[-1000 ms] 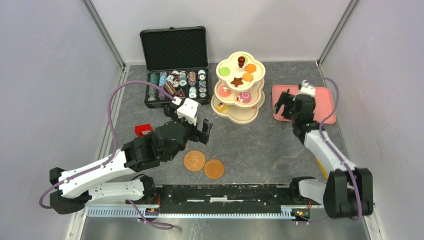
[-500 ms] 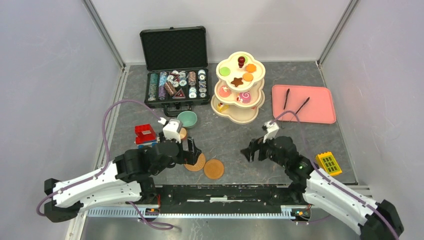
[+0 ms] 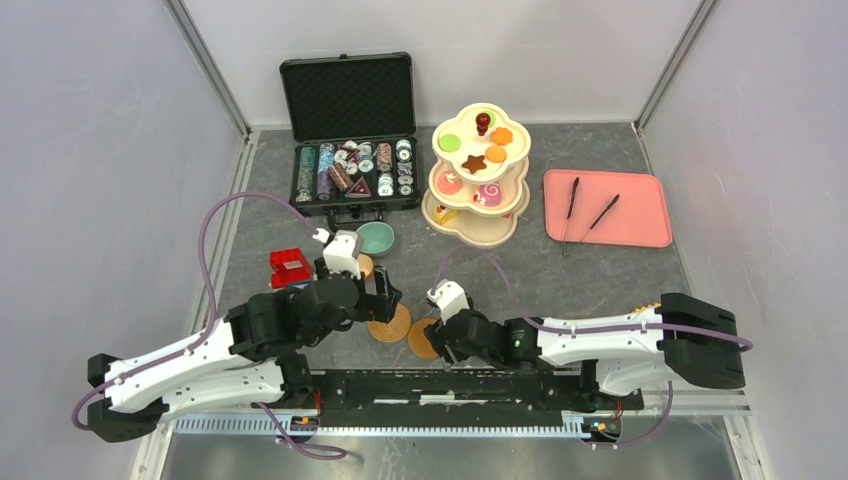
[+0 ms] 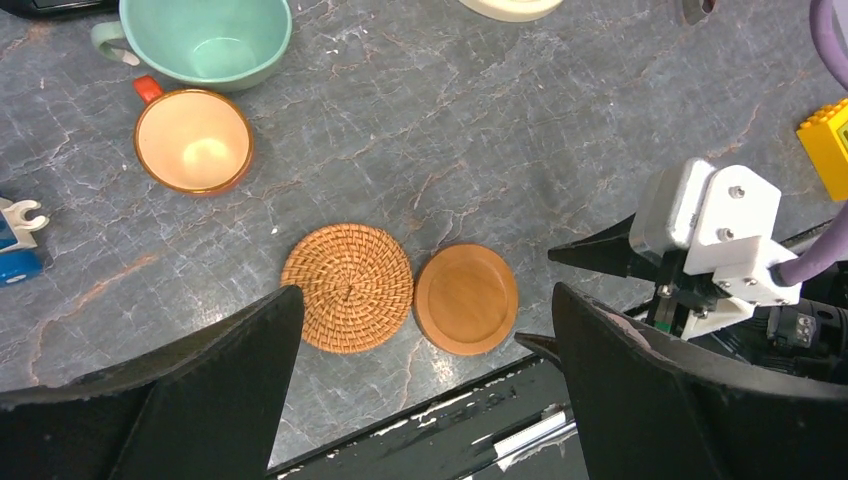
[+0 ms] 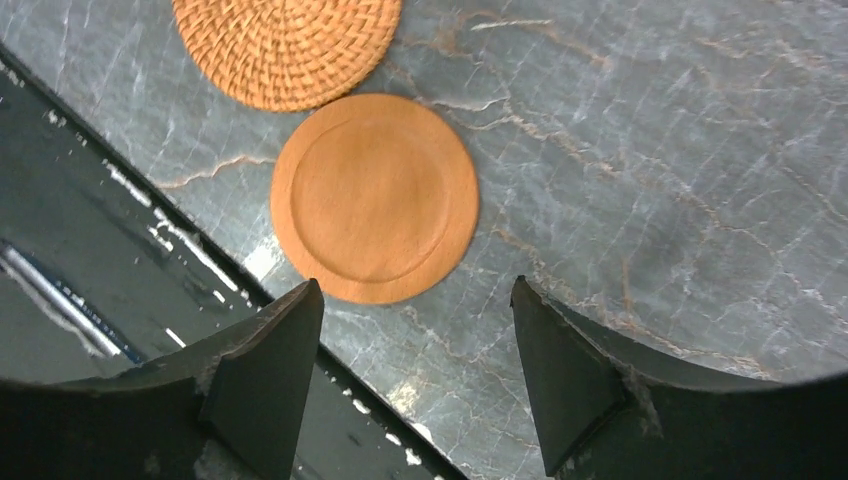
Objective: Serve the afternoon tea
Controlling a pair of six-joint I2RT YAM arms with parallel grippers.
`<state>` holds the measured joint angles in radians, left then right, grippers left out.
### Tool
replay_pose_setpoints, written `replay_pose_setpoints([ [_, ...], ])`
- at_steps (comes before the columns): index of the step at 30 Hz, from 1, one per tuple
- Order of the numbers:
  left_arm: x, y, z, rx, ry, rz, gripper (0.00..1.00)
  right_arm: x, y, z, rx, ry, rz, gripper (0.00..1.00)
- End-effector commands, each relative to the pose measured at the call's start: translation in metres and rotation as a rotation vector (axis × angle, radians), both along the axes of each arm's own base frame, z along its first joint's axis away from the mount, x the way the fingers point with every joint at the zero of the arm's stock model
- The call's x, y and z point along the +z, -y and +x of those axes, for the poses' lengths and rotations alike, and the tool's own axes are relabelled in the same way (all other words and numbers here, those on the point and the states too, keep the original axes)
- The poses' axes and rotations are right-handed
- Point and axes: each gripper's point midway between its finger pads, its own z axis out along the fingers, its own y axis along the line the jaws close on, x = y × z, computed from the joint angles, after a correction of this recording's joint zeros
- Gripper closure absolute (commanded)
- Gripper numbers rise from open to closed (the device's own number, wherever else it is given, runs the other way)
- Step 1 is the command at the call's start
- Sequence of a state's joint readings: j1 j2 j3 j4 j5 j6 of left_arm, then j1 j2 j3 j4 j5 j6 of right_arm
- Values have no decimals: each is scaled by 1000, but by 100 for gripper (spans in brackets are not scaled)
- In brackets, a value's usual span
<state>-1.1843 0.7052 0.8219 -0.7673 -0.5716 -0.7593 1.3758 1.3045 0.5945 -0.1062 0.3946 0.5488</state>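
The cream three-tier stand (image 3: 478, 178) with its red knob and toy pastries stands at the back centre. The teal cup (image 3: 376, 238) and the smaller brown cup (image 4: 193, 140) sit left of centre. Near the front edge, a woven saucer (image 3: 390, 323) and a smooth wooden saucer (image 3: 421, 338) lie side by side. My left gripper (image 3: 384, 297) is open and empty above the woven saucer (image 4: 347, 287). My right gripper (image 3: 446, 338) is open and empty. It hovers over the wooden saucer (image 5: 375, 197), whose near rim lies between its fingertips.
An open black case of poker chips (image 3: 350, 165) stands at the back left. A red toy car (image 3: 289, 266) is left of my left arm. A pink tray (image 3: 640, 215) with tongs lies at the right. A yellow brick (image 4: 826, 140) lies near the right arm.
My right arm has swung from the pink tray to the front centre, down over the wooden saucer. My left arm drew back toward the front, uncovering the two cups.
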Motion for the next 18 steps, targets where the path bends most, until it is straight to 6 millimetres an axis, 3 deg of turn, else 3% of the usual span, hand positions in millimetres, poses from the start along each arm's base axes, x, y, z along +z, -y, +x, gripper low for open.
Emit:
replay_pose_setpoints([
  [1, 9, 4, 7, 16, 33, -26, 0, 13, -5, 18, -98, 70, 35, 26],
  [6, 6, 0, 7, 29, 47, -43, 0, 2, -16, 25, -147, 67, -10, 44],
  [10, 9, -3, 9, 37, 83, -98, 0, -12, -14, 30, -232, 55, -47, 57],
  [15, 12, -7, 8, 44, 99, -131, 0, -31, 24, 44, -398, 59, -128, 71],
  [18, 13, -8, 8, 44, 103, -139, 0, -43, 52, 55, -475, 42, -152, 71],
])
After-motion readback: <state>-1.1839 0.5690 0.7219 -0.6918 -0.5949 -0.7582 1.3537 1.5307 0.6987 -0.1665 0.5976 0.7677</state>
